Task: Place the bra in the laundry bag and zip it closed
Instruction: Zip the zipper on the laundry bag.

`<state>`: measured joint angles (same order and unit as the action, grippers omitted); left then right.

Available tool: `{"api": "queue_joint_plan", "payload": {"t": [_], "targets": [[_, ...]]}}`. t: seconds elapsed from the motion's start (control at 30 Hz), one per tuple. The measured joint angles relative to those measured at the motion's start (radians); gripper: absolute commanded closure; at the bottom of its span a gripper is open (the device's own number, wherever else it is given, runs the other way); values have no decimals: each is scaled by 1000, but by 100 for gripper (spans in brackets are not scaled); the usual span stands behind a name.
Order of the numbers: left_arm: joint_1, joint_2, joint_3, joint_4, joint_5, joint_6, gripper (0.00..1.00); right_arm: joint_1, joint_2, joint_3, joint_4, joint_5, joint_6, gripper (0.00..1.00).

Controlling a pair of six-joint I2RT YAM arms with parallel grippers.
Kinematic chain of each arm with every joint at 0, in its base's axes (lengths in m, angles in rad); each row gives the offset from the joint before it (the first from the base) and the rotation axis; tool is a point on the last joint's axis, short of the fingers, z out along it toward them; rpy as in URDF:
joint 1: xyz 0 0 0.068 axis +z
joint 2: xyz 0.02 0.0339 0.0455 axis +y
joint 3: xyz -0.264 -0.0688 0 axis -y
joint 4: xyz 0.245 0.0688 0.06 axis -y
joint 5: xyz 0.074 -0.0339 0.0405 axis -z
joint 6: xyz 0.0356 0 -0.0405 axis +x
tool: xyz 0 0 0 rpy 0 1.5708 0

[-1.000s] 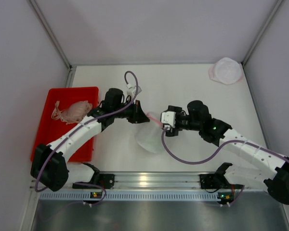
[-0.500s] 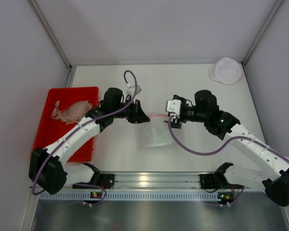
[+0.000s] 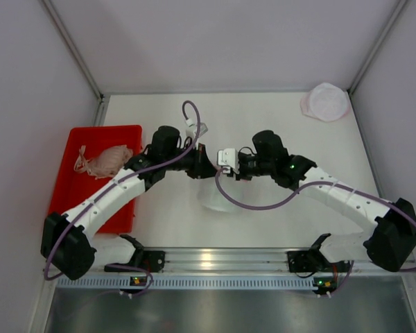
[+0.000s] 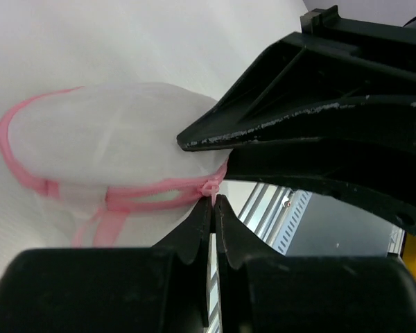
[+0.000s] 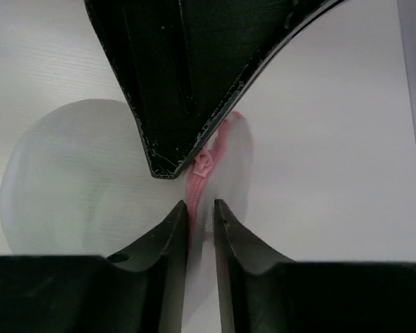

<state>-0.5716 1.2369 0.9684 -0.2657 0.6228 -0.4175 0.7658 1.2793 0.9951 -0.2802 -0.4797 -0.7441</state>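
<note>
A red tray lies at the left edge of the white table, while a round, pink-edged mesh pouch rests in the far right corner.

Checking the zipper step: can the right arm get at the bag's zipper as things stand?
Probably yes. The right end effector already straddles the pink zipper, though the left end effector, shut on the bag rim, crowds it closely.
</note>
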Motion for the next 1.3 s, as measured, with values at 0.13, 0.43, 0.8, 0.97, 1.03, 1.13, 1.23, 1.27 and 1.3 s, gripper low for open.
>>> {"api": "queue_joint_plan", "payload": {"t": [0.13,0.43,0.8,0.97,1.03,1.13,1.23,1.27,1.3], "targets": [[-5,0,0,-2,-5,-1,100,0,-2,-4,23,21,-5,100],[55,0,0,-34,1,-3,100,-3,-165,-171,110,34,-93,100],[146,45,-14,-33,129,-31,100,-56,-233,-223,208,-16,-120,100],[153,64,-13,-27,167,-29,70,-62,-233,-224,205,-19,-120,100],[164,70,-2,-37,167,-16,62,-66,-233,-224,206,-3,-120,100],[209,69,20,-54,153,3,27,-94,-218,-221,223,40,-121,100],[251,63,53,-58,146,17,4,-132,-142,-190,260,89,-134,100],[268,58,65,-60,147,18,3,-148,-96,-163,279,108,-140,100],[293,52,78,-59,150,21,2,-163,-53,-137,293,123,-149,100]]}}
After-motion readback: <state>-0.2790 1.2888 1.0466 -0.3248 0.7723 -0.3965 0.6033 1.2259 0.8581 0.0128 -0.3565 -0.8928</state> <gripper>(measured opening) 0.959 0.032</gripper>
